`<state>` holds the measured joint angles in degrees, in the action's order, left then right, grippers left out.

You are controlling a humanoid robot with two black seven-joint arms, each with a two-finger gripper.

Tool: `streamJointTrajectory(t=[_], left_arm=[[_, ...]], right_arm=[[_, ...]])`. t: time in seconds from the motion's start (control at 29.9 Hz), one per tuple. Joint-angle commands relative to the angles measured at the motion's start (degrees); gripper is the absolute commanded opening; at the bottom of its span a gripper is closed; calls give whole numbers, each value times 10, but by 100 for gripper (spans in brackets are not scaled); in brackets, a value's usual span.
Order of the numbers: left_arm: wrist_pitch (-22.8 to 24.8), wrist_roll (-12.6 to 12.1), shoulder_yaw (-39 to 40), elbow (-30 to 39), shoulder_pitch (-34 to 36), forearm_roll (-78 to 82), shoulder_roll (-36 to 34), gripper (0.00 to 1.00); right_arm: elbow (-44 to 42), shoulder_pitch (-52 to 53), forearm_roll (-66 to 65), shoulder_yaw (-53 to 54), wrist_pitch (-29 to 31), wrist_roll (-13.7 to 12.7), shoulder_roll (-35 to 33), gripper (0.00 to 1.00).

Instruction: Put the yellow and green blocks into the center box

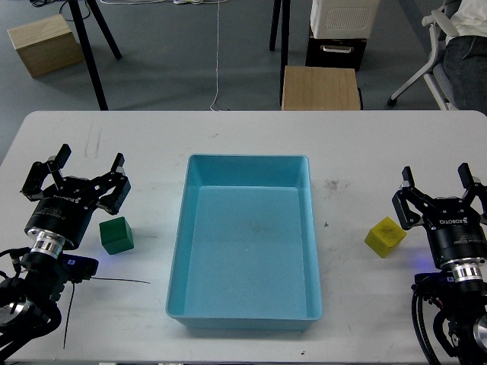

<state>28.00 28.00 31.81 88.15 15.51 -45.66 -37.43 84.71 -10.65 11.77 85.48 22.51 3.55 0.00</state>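
A: Left side?
B: Left end effector [74, 176] spread wide, empty, above the green block [116, 235] on the desk [152, 129], likely readying a grasp.
A: Centre and right?
B: Centre box [185, 228] empty. Yellow block [385, 237] just beside the right end effector [440, 185], also wide, holding nothing.

Left arm: enters from the lower left corner, black, forearm angled up and slightly rightward. Left gripper [76, 169] sits at its far end with the fingers [116, 170] spread apart, nothing between them. A silver wrist ring shows below the gripper body.

Right arm: enters from the lower right corner, nearly vertical. Right gripper [436, 181] points toward the far side of the worktop, its fingers [406, 179] likewise spread wide and holding nothing. Cabling runs beside both lower arm segments.
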Motion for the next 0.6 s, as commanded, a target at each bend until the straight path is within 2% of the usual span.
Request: streamJointTrajectory(t=[0.0, 0.27, 0.4, 0.5, 0.57], left_arm=[[0, 0, 0, 0, -2, 0, 1, 100], [0, 0, 1, 0, 0, 0, -2, 100], [0, 0, 2, 0, 0, 0, -1, 100], [0, 0, 2, -2, 0, 0, -1, 100], [0, 0, 3, -3, 0, 0, -1, 100]], right_arm=[[-1, -5, -1, 0, 2, 12, 0, 99], [-8, 11, -49, 13, 36, 16, 0, 99], [-5, 67, -231, 39, 31, 17, -71, 99], [-2, 98, -425, 48, 32, 17, -121, 99], [3, 129, -551, 48, 34, 29, -163, 99]])
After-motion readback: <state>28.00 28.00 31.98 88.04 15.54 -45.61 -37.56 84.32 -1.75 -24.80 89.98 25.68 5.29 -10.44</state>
